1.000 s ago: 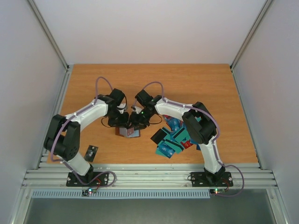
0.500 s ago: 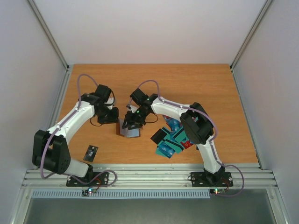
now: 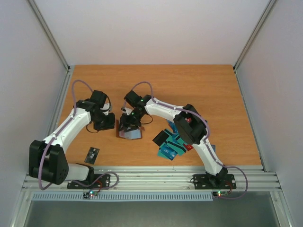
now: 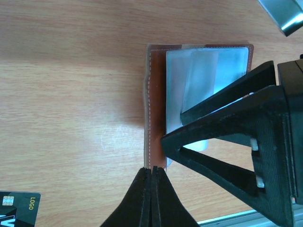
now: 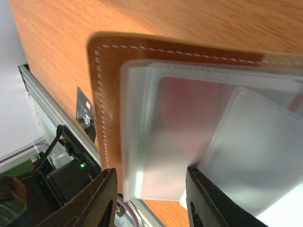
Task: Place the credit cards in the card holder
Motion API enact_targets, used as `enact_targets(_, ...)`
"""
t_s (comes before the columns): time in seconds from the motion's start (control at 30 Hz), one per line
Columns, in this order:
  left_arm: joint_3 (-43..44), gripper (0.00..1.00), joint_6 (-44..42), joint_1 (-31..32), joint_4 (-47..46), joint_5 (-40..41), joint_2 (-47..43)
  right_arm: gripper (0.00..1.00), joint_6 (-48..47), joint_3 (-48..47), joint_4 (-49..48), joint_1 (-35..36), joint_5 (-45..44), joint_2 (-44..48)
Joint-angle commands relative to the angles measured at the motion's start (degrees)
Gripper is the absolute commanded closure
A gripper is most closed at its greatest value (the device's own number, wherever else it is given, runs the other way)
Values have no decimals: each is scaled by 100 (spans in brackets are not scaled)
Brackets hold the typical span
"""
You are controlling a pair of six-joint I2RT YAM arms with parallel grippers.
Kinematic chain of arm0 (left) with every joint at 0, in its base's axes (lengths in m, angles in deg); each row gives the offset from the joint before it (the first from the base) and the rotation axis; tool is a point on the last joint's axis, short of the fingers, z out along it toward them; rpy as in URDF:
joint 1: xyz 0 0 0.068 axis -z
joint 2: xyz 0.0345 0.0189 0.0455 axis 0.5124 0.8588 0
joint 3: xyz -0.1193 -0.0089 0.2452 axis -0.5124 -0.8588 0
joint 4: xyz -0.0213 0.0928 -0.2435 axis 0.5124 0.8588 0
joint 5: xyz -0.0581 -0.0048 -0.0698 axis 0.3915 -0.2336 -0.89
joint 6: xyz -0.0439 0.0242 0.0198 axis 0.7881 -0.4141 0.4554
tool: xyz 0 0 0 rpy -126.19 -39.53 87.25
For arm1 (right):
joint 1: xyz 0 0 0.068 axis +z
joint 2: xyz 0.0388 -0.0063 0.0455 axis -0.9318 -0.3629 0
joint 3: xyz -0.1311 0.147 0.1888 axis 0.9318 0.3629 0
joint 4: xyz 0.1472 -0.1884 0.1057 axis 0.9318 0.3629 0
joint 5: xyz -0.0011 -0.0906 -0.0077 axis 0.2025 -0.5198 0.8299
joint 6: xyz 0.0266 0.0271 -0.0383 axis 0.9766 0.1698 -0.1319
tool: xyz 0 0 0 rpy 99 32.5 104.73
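Card holder [image 4: 157,104] open, centre frame: clear sleeves [image 4: 199,75] likely limp, slick.
Left gripper [image 4: 152,187] pressed together, right gripper [image 5: 150,172] spread; grasp stiffer stitched edge [image 4: 149,109].

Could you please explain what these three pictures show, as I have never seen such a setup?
The machine is two robot arms bolted to a metal frame beside a wooden table. One picture looks down from above; the other two come from a camera on each wrist. The brown card holder lies open, showing clear sleeves. The right gripper hovers over them, jaws apart, gripping nothing I can see. The left gripper is shut and empty, tips raised left of the holder. A pile of credit cards lies right of the holder; one black card lies apart.
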Motion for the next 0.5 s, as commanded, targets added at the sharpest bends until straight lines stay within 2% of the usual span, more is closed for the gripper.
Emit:
enact_targets(0.0,-93,100,-70,-33,16,-73,-182,59,-100,-394,245,112,125,-138)
enact_targets(0.47,-398,100,348,-30,-1162,-1531,81,57,-407,-351,591,93,-226,330)
